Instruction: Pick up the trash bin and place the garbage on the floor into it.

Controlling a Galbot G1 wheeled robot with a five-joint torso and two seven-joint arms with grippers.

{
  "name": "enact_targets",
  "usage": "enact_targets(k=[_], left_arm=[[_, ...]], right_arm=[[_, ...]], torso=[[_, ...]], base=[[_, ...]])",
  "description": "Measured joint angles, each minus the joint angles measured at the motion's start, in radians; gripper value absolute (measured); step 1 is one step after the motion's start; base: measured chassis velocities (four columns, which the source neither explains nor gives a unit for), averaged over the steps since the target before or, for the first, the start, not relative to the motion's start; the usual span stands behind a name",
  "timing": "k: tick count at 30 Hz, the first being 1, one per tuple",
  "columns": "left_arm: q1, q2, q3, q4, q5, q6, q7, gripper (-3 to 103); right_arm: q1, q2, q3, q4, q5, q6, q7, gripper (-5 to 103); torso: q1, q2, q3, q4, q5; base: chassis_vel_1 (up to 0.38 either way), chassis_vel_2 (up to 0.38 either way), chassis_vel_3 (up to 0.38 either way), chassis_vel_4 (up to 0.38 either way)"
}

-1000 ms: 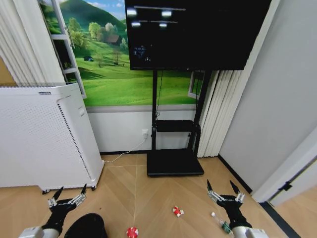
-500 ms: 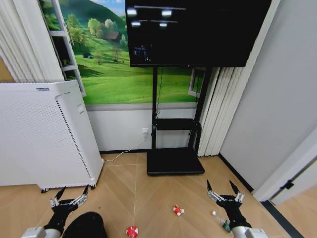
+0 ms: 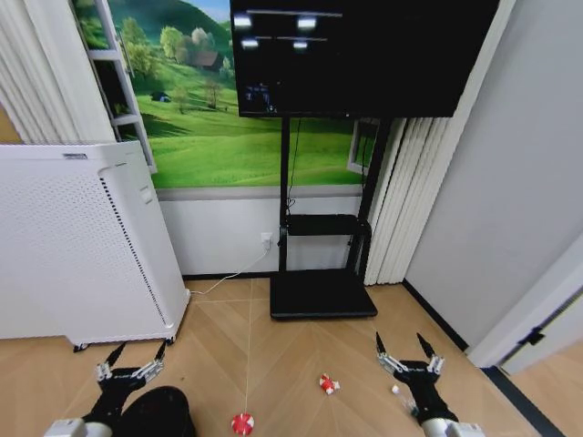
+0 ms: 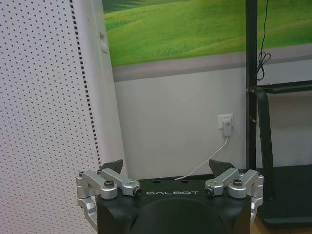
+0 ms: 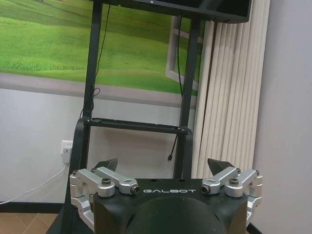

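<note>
Left pincer [image 3: 134, 361] is hanging spread wide and empty just above the trash bin [image 3: 159, 411], which is sitting on the floor [image 3: 273, 364] beside the white appliance [image 3: 82, 246]. Right pincer [image 3: 407, 355] is likewise splayed, holding nothing, over the small bottle [image 3: 399, 393]. Can [image 3: 242, 423] and wrapper [image 3: 327, 384] are lying between them. Risk: the left fingers are pointing forward past the bin, so closing them now would grip only air. Both arms are reaching forward, low.

Black trash bin [image 3: 157, 411] low left, red-white garbage [image 3: 328, 384] scattered on herringbone floor [image 3: 273, 364]
</note>
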Motion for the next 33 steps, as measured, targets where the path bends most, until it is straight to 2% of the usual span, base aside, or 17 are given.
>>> enact_targets(k=[8, 14, 27, 31, 33], left_arm=[[0.005, 0.001, -0.004, 0.012, 0.012, -0.009, 0.022, 99], [0.006, 0.003, -0.005, 0.024, 0.012, -0.011, 0.023, 99], [0.019, -0.002, -0.01, 0.072, -0.008, -0.012, 0.02, 99], [0.049, 0.001, -0.013, 0.072, -0.05, -0.012, 0.017, 99], [0.083, 0.003, -0.025, 0.076, -0.095, -0.011, 0.017, 99]], right_arm=[[0.0, 0.0, -0.003, -0.002, 0.0, 0.0, 0.0, 100], [0.0, 0.0, -0.003, -0.002, 0.0, 0.0, 0.0, 100], [0.004, 0.004, -0.002, -0.011, -0.003, 0.008, 0.0, 100], [0.007, 0.003, -0.001, -0.015, -0.002, 0.009, 0.0, 100], [0.01, 0.0, 0.001, -0.017, 0.0, 0.009, 0.001, 100]], torso=[[-0.011, -0.033, -0.021, 0.0, 0.0], [-0.016, -0.047, -0.031, 0.0, 0.0], [-0.035, -0.105, -0.069, -0.0001, 0.0], [-0.039, -0.121, -0.082, -0.0001, 0.0], [-0.043, -0.134, -0.091, -0.0001, 0.0]], base=[[0.0, 0.0, 0.0, 0.0], [0.0, 0.0, 0.0, 0.0], [0.0, 0.0, 0.0, 0.0], [0.0, 0.0, 0.0, 0.0], [0.0, 0.0, 0.0, 0.0]])
